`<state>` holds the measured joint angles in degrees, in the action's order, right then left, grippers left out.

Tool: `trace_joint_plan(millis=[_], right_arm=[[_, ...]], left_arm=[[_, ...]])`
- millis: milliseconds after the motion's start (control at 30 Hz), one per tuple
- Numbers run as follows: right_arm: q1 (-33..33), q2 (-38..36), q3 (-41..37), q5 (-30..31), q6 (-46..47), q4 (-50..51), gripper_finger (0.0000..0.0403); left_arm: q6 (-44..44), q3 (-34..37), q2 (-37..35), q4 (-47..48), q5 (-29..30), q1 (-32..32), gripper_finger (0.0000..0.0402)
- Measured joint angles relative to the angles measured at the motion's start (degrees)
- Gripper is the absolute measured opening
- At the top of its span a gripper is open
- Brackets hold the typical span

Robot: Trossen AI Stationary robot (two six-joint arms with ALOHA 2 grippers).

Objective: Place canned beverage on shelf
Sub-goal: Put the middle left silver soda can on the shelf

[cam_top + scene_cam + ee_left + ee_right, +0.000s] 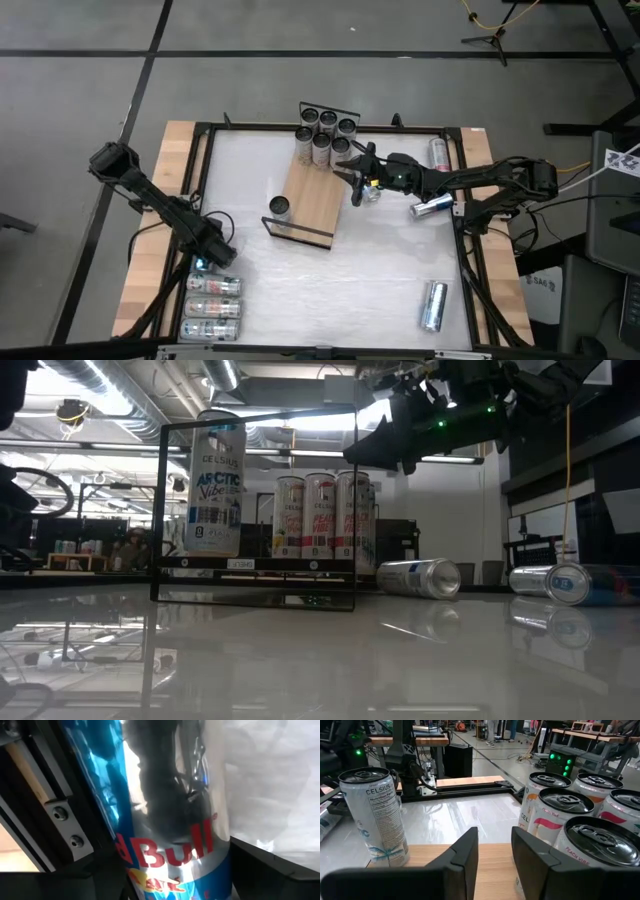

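In the high view the shelf, a light-wood board with a black wire rail at each short end, lies slanted at the middle of the white table. A cluster of upright Celsius cans fills its upper end, and a single Celsius Arctic Vibe can stands alone near its lower-left corner. The right gripper hangs over the shelf's right edge, just below the cluster; its wrist view shows the two dark fingers parted by a narrow gap with nothing between them, the light board under them, the lone can to the left and the peach-labelled cans to the right. At the lower left of the high view the left gripper sits over the topmost of four cans lying in a column, a Red Bull can. In its wrist view the fingers stand wide on either side of that can; whether they press on it cannot be told. Other cans lie on their sides at the right: a silver can near the right arm, a pink can above it, and another silver can at the lower right.
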<state>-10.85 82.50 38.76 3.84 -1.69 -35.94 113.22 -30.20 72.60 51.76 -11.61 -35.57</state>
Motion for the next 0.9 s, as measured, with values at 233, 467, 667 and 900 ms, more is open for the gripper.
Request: trace_joint_plan(millis=[233, 467, 667, 900], right_arm=[[0.0, 0.02, 0.0, 0.0, 0.0, -0.14, 0.0113], [0.0, 0.02, 0.0, -0.02, -0.02, -0.17, 0.0113], [0.0, 0.02, 0.0, -0.02, -0.01, -0.2, 0.0113], [0.0, 0.02, 0.0, -0.02, -0.02, -0.37, 0.0113]], left_arm=[[2.17, 0.0, 0.02, -0.19, 0.84, 0.07, 0.0251], [3.71, 0.15, -1.79, -0.19, 3.28, 0.0, 0.0213], [6.91, 0.26, -5.82, -0.94, 14.73, 0.09, 0.0214], [9.93, 0.28, -12.47, 0.16, 28.4, 0.09, 0.0214]])
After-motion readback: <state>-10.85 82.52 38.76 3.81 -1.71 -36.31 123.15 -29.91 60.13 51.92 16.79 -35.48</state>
